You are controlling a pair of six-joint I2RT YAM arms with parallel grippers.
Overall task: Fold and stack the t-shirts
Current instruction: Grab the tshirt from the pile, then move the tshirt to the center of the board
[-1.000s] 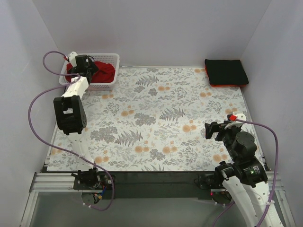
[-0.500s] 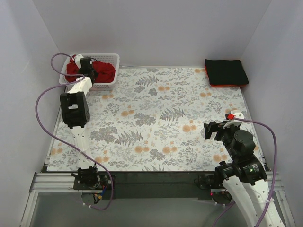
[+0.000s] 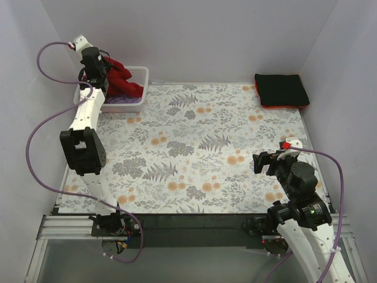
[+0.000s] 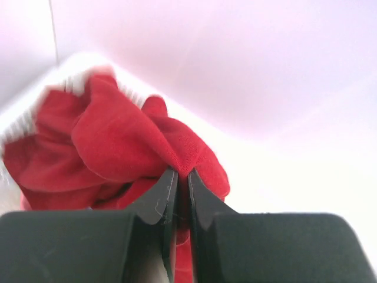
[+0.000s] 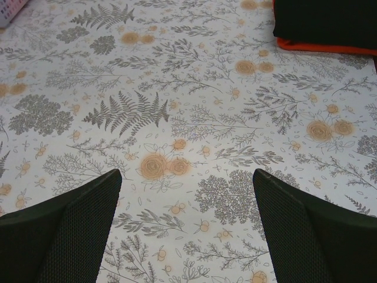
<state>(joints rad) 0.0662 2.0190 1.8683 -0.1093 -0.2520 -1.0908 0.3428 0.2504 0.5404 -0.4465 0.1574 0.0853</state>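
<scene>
My left claw (image 4: 181,174) is clamped shut on a fold of the deep-red t-shirt (image 4: 118,135). The two black fingertips are pressed almost together, with a thin ridge of red cloth pinched between them. Just past the tips the shirt bunches into loose, rounded folds. More red fabric hangs below the fingers, between them and the camera.

From the overhead camera I see the left claw (image 3: 105,66) held up above the white basket (image 3: 139,73), over its left end. The deep-red t-shirt (image 3: 121,75) hangs from it in a slanting drape. Its lower end reaches down to the basket's near right part and appears to rest there. Inside the basket, under the red cloth, lies a lavender garment (image 3: 121,100). The wrist view of the basket is too washed out to add anything.

My right claw (image 5: 187,174) is spread wide with nothing between its fingers. It hangs over the floral cloth (image 5: 177,88), well apart from the basket, towards the corner diagonally opposite it (image 3: 263,160).

On the same far edge as the basket, at the opposite end, a folded black t-shirt (image 3: 281,88) lies on an orange-red t-shirt (image 3: 283,107). Only a thin edge of the orange-red one shows.
</scene>
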